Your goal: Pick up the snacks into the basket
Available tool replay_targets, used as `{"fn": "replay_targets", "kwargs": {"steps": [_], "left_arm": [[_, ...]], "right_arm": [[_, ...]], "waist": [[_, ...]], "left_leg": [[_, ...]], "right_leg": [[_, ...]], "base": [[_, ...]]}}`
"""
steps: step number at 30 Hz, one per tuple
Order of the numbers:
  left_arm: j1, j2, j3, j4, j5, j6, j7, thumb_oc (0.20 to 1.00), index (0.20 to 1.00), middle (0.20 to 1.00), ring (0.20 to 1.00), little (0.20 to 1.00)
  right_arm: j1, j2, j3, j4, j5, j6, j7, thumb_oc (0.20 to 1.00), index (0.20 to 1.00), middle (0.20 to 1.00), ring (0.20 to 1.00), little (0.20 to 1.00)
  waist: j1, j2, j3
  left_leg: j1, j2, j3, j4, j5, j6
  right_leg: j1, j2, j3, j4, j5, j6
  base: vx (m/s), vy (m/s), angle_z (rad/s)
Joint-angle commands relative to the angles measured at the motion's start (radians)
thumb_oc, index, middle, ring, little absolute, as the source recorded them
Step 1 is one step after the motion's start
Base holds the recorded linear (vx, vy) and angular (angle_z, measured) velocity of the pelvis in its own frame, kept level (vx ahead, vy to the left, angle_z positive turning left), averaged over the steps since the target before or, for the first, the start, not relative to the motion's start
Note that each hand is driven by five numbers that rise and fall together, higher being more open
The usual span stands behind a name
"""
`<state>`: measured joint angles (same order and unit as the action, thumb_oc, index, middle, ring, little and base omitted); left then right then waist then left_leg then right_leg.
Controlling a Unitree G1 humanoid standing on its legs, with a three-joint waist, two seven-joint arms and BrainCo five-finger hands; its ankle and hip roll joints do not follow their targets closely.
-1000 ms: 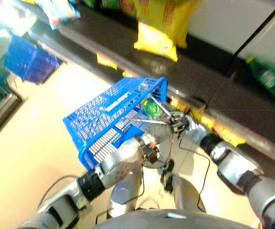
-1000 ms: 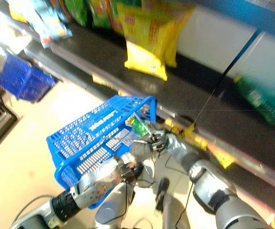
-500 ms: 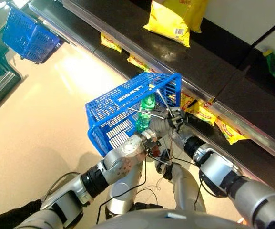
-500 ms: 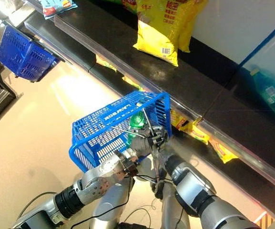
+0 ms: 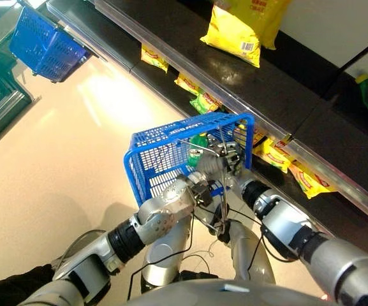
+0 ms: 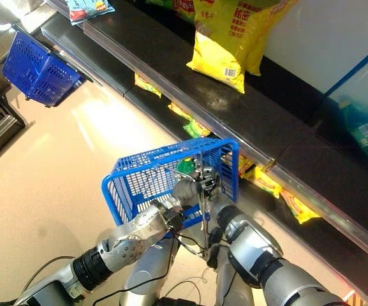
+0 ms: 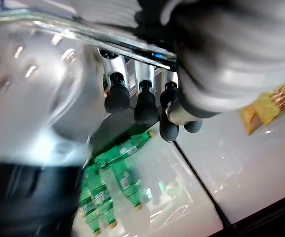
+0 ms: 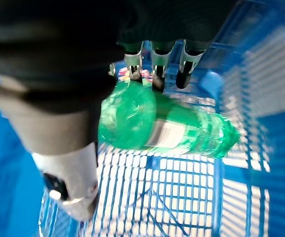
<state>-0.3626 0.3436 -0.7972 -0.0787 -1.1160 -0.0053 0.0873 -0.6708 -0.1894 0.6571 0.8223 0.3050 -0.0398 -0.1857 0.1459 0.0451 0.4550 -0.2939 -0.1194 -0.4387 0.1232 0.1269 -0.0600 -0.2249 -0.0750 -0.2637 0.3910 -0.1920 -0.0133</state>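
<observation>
Beside black shelves (image 5: pixel 266 83) of yellow snack bags (image 5: pixel 238 29), left hand (image 5: pixel 210 167) clamped on blue basket (image 5: pixel 164 153) handle, right hand (image 8: pixel 154 61) relaxed above green bottle (image 8: pixel 167 128).

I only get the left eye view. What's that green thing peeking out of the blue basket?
Observer: The right wrist view shows it is a green bottle, lying sideways inside the blue basket.
Operator: Is the robot gripping it?
Observer: It seems not. The right hand has straight fingers just above the bottle, and its thumb is well apart from it.
Operator: So what is holding the basket up?
Observer: The left wrist view shows the left hand with its fingers curled round the basket's wire handle.
</observation>
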Motion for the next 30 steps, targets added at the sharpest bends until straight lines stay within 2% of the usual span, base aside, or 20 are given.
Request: {"fn": "replay_targets", "kwargs": {"steps": [1, 3, 4, 6, 7, 8, 9, 11, 14, 16, 17, 19, 20, 23, 24, 25, 26, 27, 28, 30], "left_arm": [[0.033, -0.077, 0.062, -0.163, -0.039, -0.086, -0.099, 0.200, 0.200, 0.200, 0.200, 0.200], [0.069, -0.062, 0.106, -0.167, -0.039, -0.091, -0.102, 0.200, 0.200, 0.200, 0.200, 0.200], [0.135, -0.039, 0.194, -0.159, -0.045, -0.103, -0.106, 0.200, 0.200, 0.200, 0.200, 0.200], [0.142, -0.033, 0.197, -0.157, -0.045, -0.100, -0.112, 0.200, 0.200, 0.200, 0.200, 0.200], [0.193, -0.020, 0.262, -0.139, -0.040, -0.109, -0.127, 0.200, 0.200, 0.200, 0.200, 0.200], [0.211, -0.015, 0.278, -0.145, -0.038, -0.108, -0.134, 0.200, 0.200, 0.200, 0.200, 0.200], [0.213, -0.016, 0.277, -0.146, -0.038, -0.108, -0.134, 0.200, 0.200, 0.200, 0.200, 0.200], [0.294, -0.017, 0.370, -0.145, -0.025, -0.125, -0.159, 0.200, 0.200, 0.200, 0.200, 0.200], [0.376, -0.038, 0.450, -0.135, -0.013, -0.144, -0.179, 0.200, 0.200, 0.200, 0.200, 0.200], [0.408, -0.048, 0.512, -0.127, -0.013, -0.157, -0.182, 0.200, 0.200, 0.200, 0.200, 0.200], [0.418, -0.060, 0.554, -0.113, -0.002, -0.175, -0.182, 0.200, 0.200, 0.200, 0.200, 0.200], [0.425, -0.073, 0.584, -0.096, -0.001, -0.176, -0.188, 0.200, 0.200, 0.200, 0.200, 0.200], [0.446, -0.090, 0.644, -0.068, 0.034, -0.188, -0.189, 0.200, 0.200, 0.200, 0.200, 0.200], [0.459, -0.106, 0.673, -0.054, 0.047, -0.195, -0.183, 0.200, 0.200, 0.200, 0.200, 0.200], [0.445, -0.111, 0.687, -0.034, 0.087, -0.212, -0.165, 0.200, 0.200, 0.200, 0.200, 0.200], [0.445, -0.110, 0.687, -0.033, 0.087, -0.212, -0.165, 0.200, 0.200, 0.200, 0.200, 0.200], [0.417, -0.117, 0.698, -0.008, 0.128, -0.229, -0.142, 0.200, 0.200, 0.200, 0.200, 0.200], [0.417, -0.117, 0.698, -0.008, 0.128, -0.229, -0.142, 0.200, 0.200, 0.200, 0.200, 0.200], [0.407, -0.127, 0.713, 0.010, 0.174, -0.247, -0.114, 0.200, 0.200, 0.200, 0.200, 0.200], [0.398, -0.127, 0.703, 0.023, 0.206, -0.261, -0.092, 0.200, 0.200, 0.200, 0.200, 0.200]], "right_arm": [[0.008, -0.025, -0.002, -0.166, -0.192, -0.041, 0.045, 1.000, 1.000, 1.000, 1.000, 1.000], [0.045, -0.061, -0.016, -0.218, -0.239, -0.036, 0.060, 1.000, 1.000, 1.000, 1.000, 1.000], [0.171, -0.165, -0.056, -0.340, -0.332, -0.054, 0.083, 1.000, 1.000, 1.000, 1.000, 1.000], [0.212, -0.185, -0.071, -0.362, -0.338, -0.056, 0.104, 1.000, 1.000, 1.000, 1.000, 1.000], [0.332, -0.283, -0.125, -0.456, -0.383, -0.077, 0.149, 1.000, 1.000, 1.000, 1.000, 1.000], [0.373, -0.312, -0.152, -0.485, -0.389, -0.080, 0.169, 1.000, 1.000, 1.000, 1.000, 1.000], [0.377, -0.313, -0.153, -0.489, -0.389, -0.078, 0.170, 1.000, 1.000, 1.000, 1.000, 1.000], [0.522, -0.425, -0.254, -0.641, -0.351, -0.132, 0.240, 1.000, 1.000, 1.000, 1.000, 1.000], [0.609, -0.492, -0.324, -0.738, -0.271, -0.171, 0.313, 1.000, 1.000, 1.000, 1.000, 1.000], [0.665, -0.515, -0.387, -0.784, -0.219, -0.186, 0.337, 1.000, 1.000, 1.000, 1.000, 1.000], [0.697, -0.525, -0.431, -0.824, -0.183, -0.195, 0.353, 1.000, 1.000, 1.000, 1.000, 1.000], [0.716, -0.517, -0.454, -0.834, -0.161, -0.202, 0.362, 1.000, 1.000, 1.000, 1.000, 1.000], [0.747, -0.485, -0.502, -0.854, -0.114, -0.208, 0.374, 1.000, 1.000, 1.000, 1.000, 1.000], [0.773, -0.441, -0.548, -0.861, -0.082, -0.217, 0.376, 1.000, 1.000, 1.000, 1.000, 1.000], [0.786, -0.368, -0.593, -0.841, -0.027, -0.232, 0.344, 1.000, 1.000, 1.000, 1.000, 1.000], [0.785, -0.367, -0.593, -0.841, -0.027, -0.232, 0.344, 1.000, 1.000, 1.000, 1.000, 1.000], [0.776, -0.317, -0.624, -0.831, -0.009, -0.244, 0.299, 1.000, 1.000, 1.000, 1.000, 1.000], [0.775, -0.317, -0.624, -0.831, -0.009, -0.244, 0.299, 1.000, 1.000, 1.000, 1.000, 1.000], [0.748, -0.264, -0.639, -0.816, -0.007, -0.254, 0.238, 1.000, 1.000, 1.000, 1.000, 1.000], [0.704, -0.198, -0.634, -0.785, 0.021, -0.265, 0.166, 1.000, 1.000, 1.000, 1.000, 1.000]], "waist": [[-0.051, -0.064, -0.086], [-0.046, -0.073, -0.101], [-0.056, -0.085, -0.133], [-0.057, -0.084, -0.143], [-0.081, -0.083, -0.164], [-0.086, -0.079, -0.178], [-0.086, -0.078, -0.179], [-0.111, -0.076, -0.212], [-0.117, -0.076, -0.242], [-0.130, -0.079, -0.249], [-0.149, -0.085, -0.252], [-0.154, -0.087, -0.258], [-0.156, -0.093, -0.270], [-0.156, -0.103, -0.296], [-0.160, -0.113, -0.308], [-0.160, -0.114, -0.308], [-0.171, -0.114, -0.312], [-0.171, -0.114, -0.312], [-0.174, -0.104, -0.327], [-0.165, -0.097, -0.337]], "left_leg": [[0.022, 0.010, 0.025, 0.001, -0.072, 0.018], [0.029, 0.016, 0.036, -0.012, -0.068, 0.017], [0.063, 0.031, 0.043, -0.036, -0.068, 0.017], [0.071, 0.035, 0.038, -0.040, -0.064, 0.015], [0.098, 0.033, 0.015, -0.046, -0.061, 0.005], [0.101, 0.034, 0.010, -0.048, -0.057, 0.002], [0.102, 0.034, 0.009, -0.049, -0.057, 0.002], [0.123, 0.034, 0.005, -0.047, -0.056, -0.012], [0.143, 0.025, 0.016, -0.033, -0.063, -0.016], [0.145, 0.029, 0.058, -0.021, -0.063, -0.019], [0.144, 0.050, 0.141, -0.005, -0.068, -0.022], [0.139, 0.069, 0.195, -0.002, -0.067, -0.017], [0.148, 0.099, 0.248, 0.005, -0.076, -0.009], [0.170, 0.117, 0.247, -0.008, -0.081, -0.004], [0.164, 0.150, 0.269, -0.032, -0.060, -0.009], [0.165, 0.150, 0.269, -0.033, -0.060, -0.009], [0.151, 0.192, 0.334, -0.057, -0.038, -0.016], [0.151, 0.192, 0.334, -0.057, -0.038, -0.016], [0.167, 0.213, 0.380, -0.086, -0.047, -0.014], [0.177, 0.191, 0.380, -0.099, -0.062, -0.005]], "right_leg": [[0.032, 0.041, 0.191, -0.108, 0.049, 0.081], [0.033, 0.047, 0.193, -0.125, 0.059, 0.079], [0.056, 0.054, 0.184, -0.140, 0.058, 0.082], [0.068, 0.056, 0.177, -0.155, 0.061, 0.083], [0.112, 0.059, 0.158, -0.176, 0.051, 0.078], [0.123, 0.058, 0.150, -0.189, 0.053, 0.076], [0.124, 0.058, 0.148, -0.190, 0.053, 0.076], [0.163, 0.064, 0.137, -0.219, 0.055, 0.063], [0.205, 0.066, 0.134, -0.253, 0.063, 0.059], [0.219, 0.064, 0.133, -0.255, 0.062, 0.056], [0.222, 0.060, 0.130, -0.239, 0.052, 0.053], [0.220, 0.060, 0.130, -0.234, 0.052, 0.051], [0.223, 0.064, 0.138, -0.220, 0.050, 0.048], [0.244, 0.069, 0.144, -0.233, 0.055, 0.050], [0.266, 0.063, 0.132, -0.262, 0.061, 0.058], [0.267, 0.063, 0.132, -0.263, 0.061, 0.058], [0.282, 0.044, 0.107, -0.288, 0.070, 0.068], [0.282, 0.044, 0.107, -0.288, 0.070, 0.068], [0.298, 0.027, 0.093, -0.320, 0.083, 0.084], [0.312, -0.001, 0.100, -0.356, 0.106, 0.108]], "base": [[0.01, -0.025, 1.05], [-0.02, -0.050, 0.25], [0.00, -0.080, -0.38], [0.01, -0.101, -0.33], [0.03, -0.106, -0.05], [0.02, -0.090, 0.15], [0.02, -0.029, 0.39], [0.00, -0.097, 0.26], [0.03, -0.067, 0.07], [0.00, -0.023, 0.00], [0.00, 0.002, 0.09], [0.04, 0.022, 0.34], [0.04, 0.009, 0.36], [0.10, 0.011, -0.08], [0.07, 0.040, 0.06], [0.03, 0.143, 0.17], [0.00, 0.108, 0.20], [0.05, 0.223, 0.37], [0.08, 0.188, 0.42], [0.10, 0.235, 0.41]]}}
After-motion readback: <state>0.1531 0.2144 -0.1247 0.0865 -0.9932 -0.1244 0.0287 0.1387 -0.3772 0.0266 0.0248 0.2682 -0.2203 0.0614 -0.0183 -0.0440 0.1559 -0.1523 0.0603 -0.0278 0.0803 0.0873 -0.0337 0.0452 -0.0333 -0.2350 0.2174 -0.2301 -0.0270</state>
